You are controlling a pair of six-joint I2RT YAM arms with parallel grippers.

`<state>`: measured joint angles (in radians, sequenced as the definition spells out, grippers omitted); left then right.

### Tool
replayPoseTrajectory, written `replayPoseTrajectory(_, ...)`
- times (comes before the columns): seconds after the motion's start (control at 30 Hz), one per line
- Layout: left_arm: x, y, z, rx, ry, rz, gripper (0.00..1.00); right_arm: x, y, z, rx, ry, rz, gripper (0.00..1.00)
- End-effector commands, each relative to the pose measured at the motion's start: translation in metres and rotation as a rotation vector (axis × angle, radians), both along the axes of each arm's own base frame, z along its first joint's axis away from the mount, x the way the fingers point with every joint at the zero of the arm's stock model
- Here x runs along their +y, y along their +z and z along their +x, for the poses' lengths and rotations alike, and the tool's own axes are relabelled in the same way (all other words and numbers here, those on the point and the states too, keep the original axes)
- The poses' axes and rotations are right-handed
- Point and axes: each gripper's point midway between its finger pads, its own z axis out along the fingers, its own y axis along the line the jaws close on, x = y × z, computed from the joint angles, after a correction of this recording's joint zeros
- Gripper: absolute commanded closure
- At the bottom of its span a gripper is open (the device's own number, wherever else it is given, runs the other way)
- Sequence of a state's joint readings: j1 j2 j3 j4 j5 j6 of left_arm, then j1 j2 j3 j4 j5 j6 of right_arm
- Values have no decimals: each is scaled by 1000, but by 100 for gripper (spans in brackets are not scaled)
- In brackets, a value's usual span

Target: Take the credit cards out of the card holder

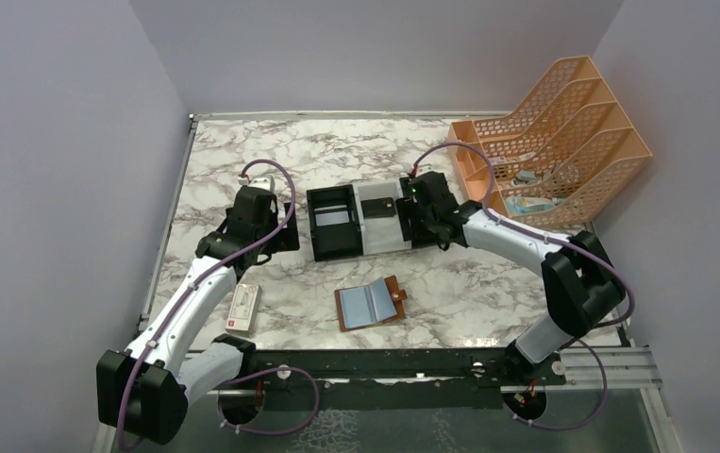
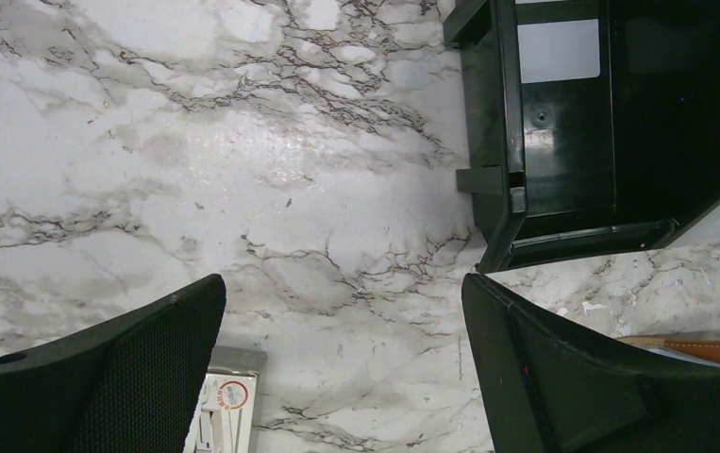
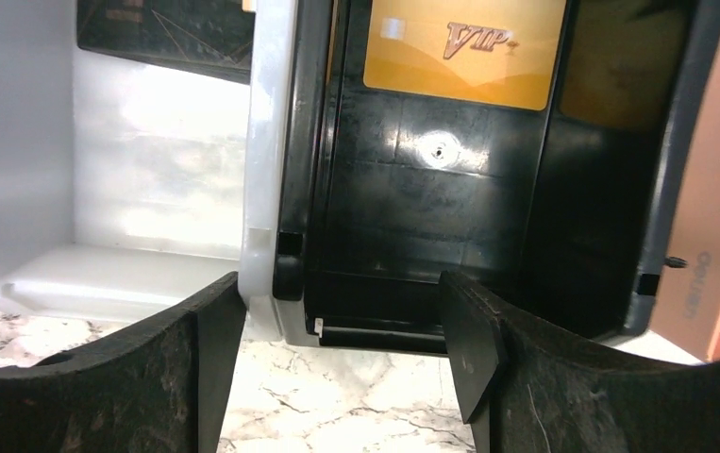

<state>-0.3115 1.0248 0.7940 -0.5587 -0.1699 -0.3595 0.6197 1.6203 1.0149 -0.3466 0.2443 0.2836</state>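
Observation:
The card holder (image 1: 372,302), a brown wallet, lies open on the marble near the front. Its pale blue inside faces up, and I cannot tell cards from pockets there. Its brown edge shows in the left wrist view (image 2: 714,351). One pale credit card (image 1: 334,218) lies in the left black compartment of the tray (image 1: 360,247), also in the left wrist view (image 2: 559,49). My left gripper (image 1: 280,234) (image 2: 343,288) is open and empty over bare marble left of the tray. My right gripper (image 1: 419,226) (image 3: 342,293) is open and empty at the tray's right compartment.
A gold VIP card (image 3: 464,47) lies in the tray's right black compartment and a dark card (image 1: 380,209) in its white middle one. A long white box with a red mark (image 1: 242,307) (image 2: 224,415) lies front left. An orange file rack (image 1: 549,142) stands back right.

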Motion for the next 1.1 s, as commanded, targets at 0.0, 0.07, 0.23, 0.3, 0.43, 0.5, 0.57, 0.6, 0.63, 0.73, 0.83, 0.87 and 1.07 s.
replayPoseTrajectory(0.0,-3,1,-1,-13,-21,-19,1,7,39,7,-86,16,60,26)
replayPoseTrajectory(0.07,-3,2,-1,-17,-22,-20,1,13,53,3,-97,48,111,26)
replayPoseTrajectory(0.23,-4,6,-2,-32,-24,-27,1,45,86,-28,-91,191,344,31)
replayPoseTrajectory(0.3,-3,7,-1,-38,-17,-25,1,64,96,-50,-61,269,473,35)
replayPoseTrajectory(0.43,2,3,1,-25,5,-1,1,88,82,-89,-15,286,475,36)
replayPoseTrajectory(0.5,2,3,1,-23,9,-1,1,99,75,-104,-24,278,428,37)
replayPoseTrajectory(0.57,3,5,1,-31,17,-2,1,110,70,-122,-27,283,405,39)
replayPoseTrajectory(0.6,4,6,1,-36,20,-3,1,114,69,-130,-33,282,399,40)
replayPoseTrajectory(0.63,5,6,1,-40,26,-2,1,118,68,-137,-41,280,394,41)
replayPoseTrajectory(0.73,7,9,1,-49,40,2,1,124,58,-152,-42,287,362,42)
replayPoseTrajectory(0.83,8,10,1,-54,45,2,1,130,42,-164,-20,295,316,44)
replayPoseTrajectory(0.87,8,11,2,-56,46,1,1,132,37,-168,-10,287,305,46)
replayPoseTrajectory(1.07,9,19,-1,-88,58,-14,1,149,17,-187,26,278,292,47)
